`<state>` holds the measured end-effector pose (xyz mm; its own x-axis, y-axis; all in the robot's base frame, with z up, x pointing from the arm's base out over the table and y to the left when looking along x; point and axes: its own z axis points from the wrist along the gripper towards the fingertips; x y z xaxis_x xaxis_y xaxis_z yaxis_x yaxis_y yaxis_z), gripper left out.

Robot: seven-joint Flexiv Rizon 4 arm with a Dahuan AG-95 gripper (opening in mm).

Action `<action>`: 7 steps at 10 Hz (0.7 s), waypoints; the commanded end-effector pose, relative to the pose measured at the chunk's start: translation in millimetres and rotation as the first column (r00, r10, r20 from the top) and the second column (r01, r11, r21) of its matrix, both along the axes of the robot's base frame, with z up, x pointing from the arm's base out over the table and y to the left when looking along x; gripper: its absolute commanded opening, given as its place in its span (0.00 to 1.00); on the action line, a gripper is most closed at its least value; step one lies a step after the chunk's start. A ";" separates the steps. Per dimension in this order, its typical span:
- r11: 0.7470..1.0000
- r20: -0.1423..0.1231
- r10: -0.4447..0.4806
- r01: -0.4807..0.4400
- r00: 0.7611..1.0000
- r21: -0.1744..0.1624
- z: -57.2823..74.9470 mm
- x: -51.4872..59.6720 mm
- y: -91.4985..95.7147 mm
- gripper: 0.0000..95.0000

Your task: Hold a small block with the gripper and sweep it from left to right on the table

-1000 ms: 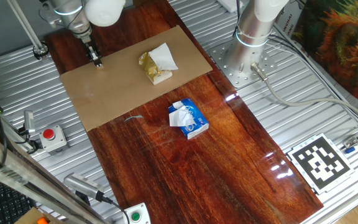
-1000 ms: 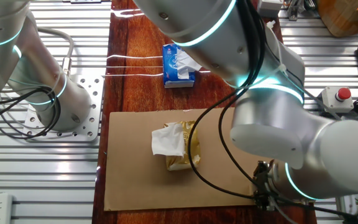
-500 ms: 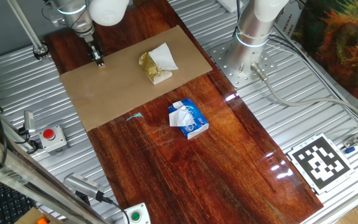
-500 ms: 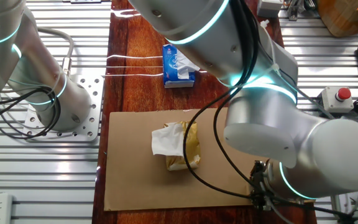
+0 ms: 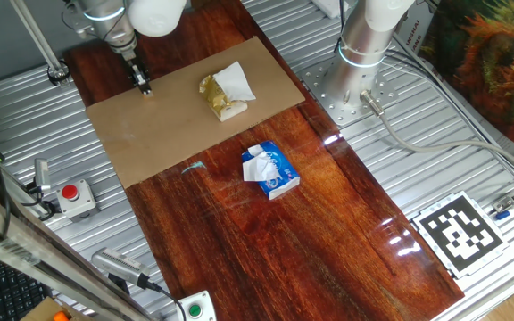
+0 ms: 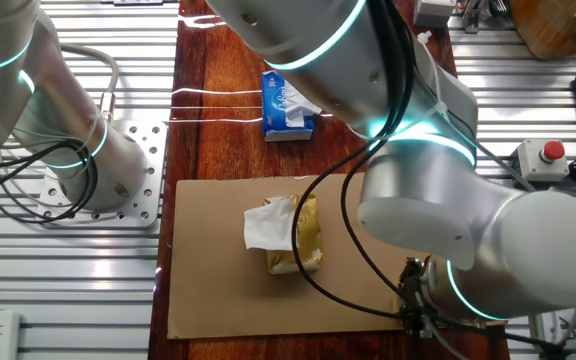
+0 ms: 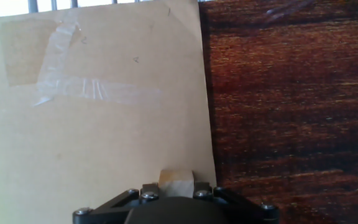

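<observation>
My black gripper [image 5: 143, 86] stands upright at the far left corner of the tan cardboard sheet [image 5: 186, 116] on the dark red-brown table [image 5: 266, 241]. In the hand view the small pale tan block [image 7: 176, 181] sits between the jaws, right at the cardboard's edge [image 7: 104, 124], with the gripper [image 7: 176, 186] shut on it. In the other fixed view the gripper [image 6: 414, 318] shows beside the end of the big silver arm, partly crossed by cables, and the block does not show.
A yellowish crumpled lump with white paper [image 5: 224, 93] lies on the cardboard right of the gripper. A blue-and-white packet [image 5: 270, 171] lies on the wood nearer the middle. A second arm's base [image 5: 364, 45] stands at the far right. Ribbed metal surrounds the table.
The gripper has shifted slightly to the right along the cardboard's far edge, with the block in it. Nothing else has moved.
</observation>
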<state>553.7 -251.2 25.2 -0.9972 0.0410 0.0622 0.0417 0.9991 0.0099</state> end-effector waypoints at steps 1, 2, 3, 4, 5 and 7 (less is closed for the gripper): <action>1.000 -0.008 -0.004 0.004 1.000 -0.004 -2.2 -5.0 1.0 0.20; 1.000 0.001 -0.004 0.004 1.000 -0.005 -2.4 -6.8 1.2 0.20; 1.000 0.003 -0.002 0.002 1.000 -0.006 -2.8 -8.1 1.3 0.20; 1.000 0.002 0.000 0.000 1.000 -0.010 -3.3 -9.6 1.4 0.20; 1.000 -0.001 -0.002 0.002 1.000 -0.003 -3.8 -11.2 1.6 0.20; 1.000 0.005 0.001 -0.001 1.000 -0.009 -4.8 -15.5 2.3 0.20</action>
